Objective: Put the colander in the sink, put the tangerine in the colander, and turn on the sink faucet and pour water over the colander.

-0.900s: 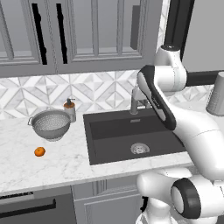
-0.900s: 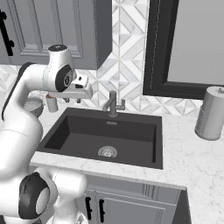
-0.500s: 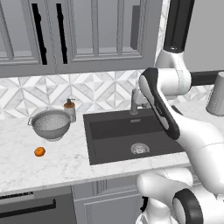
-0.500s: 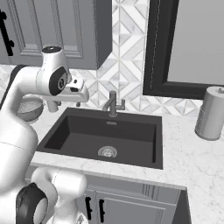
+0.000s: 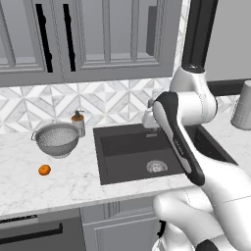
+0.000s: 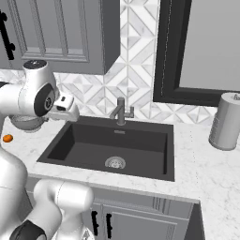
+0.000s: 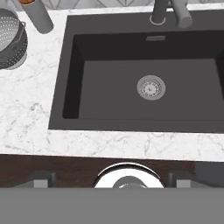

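Fingertips [image 7: 41, 180] stood wide apart, released, nothing between them. Gripper [image 6: 68, 111] hung empty above the left end of the sink [image 5: 122, 147], hand camera looking straight down at basin and drain.

Colander [image 5: 57, 138] sat upright on the counter [image 5: 73, 181] left of the sink, just beside the soap dispenser [image 5: 78, 122]. Tangerine [image 5: 44, 169] lay on the counter in front of the colander, apart from it. Sink faucet [image 6: 121, 111] stood behind the basin, no water visible. No task step done yet.

Risks, judged:
- dispenser nearly touches the colander rim, so a reach from that side could knock it over
- thin rim and curved mesh, so a shallow pinch could slip and tip the bowl
- a nudged tangerine would roll across the counter

Versus the earlier frames: the hand had shifted left and lower, away from the faucet and toward the colander side. Colander, tangerine and dispenser had not moved.
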